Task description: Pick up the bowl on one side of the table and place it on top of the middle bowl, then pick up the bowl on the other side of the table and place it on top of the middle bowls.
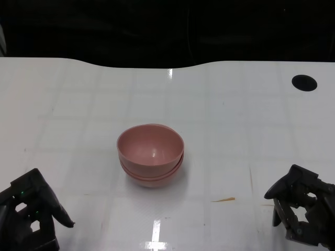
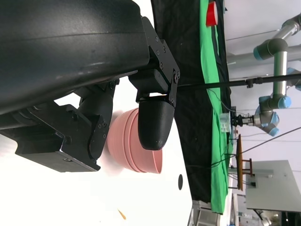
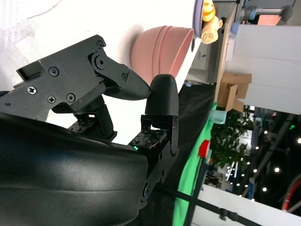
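Robot hands flank upright bowls [image 1: 151, 154]

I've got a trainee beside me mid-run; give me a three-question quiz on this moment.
1. True or false: the pink bowls sit nested in one stack mid-table.
2. What does the left hand hold? A) a bowl B) nothing C) a cup
3. Fill in: a dark round hole lies in the table's far ____ corner.

Key: 1 true; 2 B; 3 right. The right hand holds nothing either; both hands rest apart from the stack.
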Robot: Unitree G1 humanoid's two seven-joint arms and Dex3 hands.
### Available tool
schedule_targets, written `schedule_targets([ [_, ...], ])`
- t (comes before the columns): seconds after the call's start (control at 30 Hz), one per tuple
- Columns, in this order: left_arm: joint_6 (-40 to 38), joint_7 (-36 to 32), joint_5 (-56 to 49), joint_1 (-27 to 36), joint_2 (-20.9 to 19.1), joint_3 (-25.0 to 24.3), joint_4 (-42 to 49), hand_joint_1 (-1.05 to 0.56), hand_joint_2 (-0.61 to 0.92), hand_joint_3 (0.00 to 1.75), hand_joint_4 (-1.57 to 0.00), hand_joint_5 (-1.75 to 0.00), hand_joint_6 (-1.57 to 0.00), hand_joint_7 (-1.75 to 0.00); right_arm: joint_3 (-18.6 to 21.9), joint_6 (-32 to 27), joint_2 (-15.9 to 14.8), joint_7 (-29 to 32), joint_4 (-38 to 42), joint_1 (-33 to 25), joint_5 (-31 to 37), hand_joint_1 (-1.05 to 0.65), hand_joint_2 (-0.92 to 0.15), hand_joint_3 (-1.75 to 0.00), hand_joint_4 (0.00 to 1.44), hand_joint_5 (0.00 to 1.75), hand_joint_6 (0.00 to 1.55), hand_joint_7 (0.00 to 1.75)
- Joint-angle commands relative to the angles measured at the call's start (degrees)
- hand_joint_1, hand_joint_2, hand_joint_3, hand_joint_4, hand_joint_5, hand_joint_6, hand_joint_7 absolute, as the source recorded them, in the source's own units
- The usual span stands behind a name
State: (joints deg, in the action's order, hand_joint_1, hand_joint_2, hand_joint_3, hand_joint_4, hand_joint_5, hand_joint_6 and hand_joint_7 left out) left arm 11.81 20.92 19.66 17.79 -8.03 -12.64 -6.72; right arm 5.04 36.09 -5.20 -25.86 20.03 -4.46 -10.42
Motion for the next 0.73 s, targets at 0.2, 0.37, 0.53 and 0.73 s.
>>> schedule_targets([
  [0.2, 1.3, 0.2, -1.4, 0.7, -0.5, 0.0, 0.1, 0.45, 0.91, 1.14, -0.93, -1.75, -0.66, -1.75, 0.9, 1.9, -1.8, -0.8, 3.9, 0.7, -1.4, -0.06, -0.75, -0.86, 0.72, 1.75, 0.71, 1.40],
  [0.37, 2.0, 0.5, -1.2, 0.4, -0.6, -0.1, 1.3, 0.47, 0.92, 1.13, -0.93, -1.75, -0.66, -1.75, 1.2, 1.7, -2.2, -0.6, 4.5, 0.8, -1.5, -0.09, -0.75, -0.86, 0.72, 1.75, 0.69, 1.44],
  [0.53, 2.9, 0.5, -1.6, 0.5, -0.6, -0.1, 1.8, 0.45, 0.92, 1.09, -0.92, -1.75, -0.64, -1.75, 1.2, 2.0, -2.5, -1.2, 4.6, 0.8, -2.1, -0.09, -0.75, -0.86, 0.72, 1.75, 0.69, 1.45],
  [0.73, 2.9, 0.7, -1.0, 1.1, -0.6, -0.1, 1.5, 0.40, 0.91, 1.06, -0.91, -1.75, -0.63, -1.75, 1.4, 2.5, -2.6, -1.6, 4.4, 0.3, -2.3, -0.09, -0.75, -0.86, 0.72, 1.74, 0.69, 1.43],
])
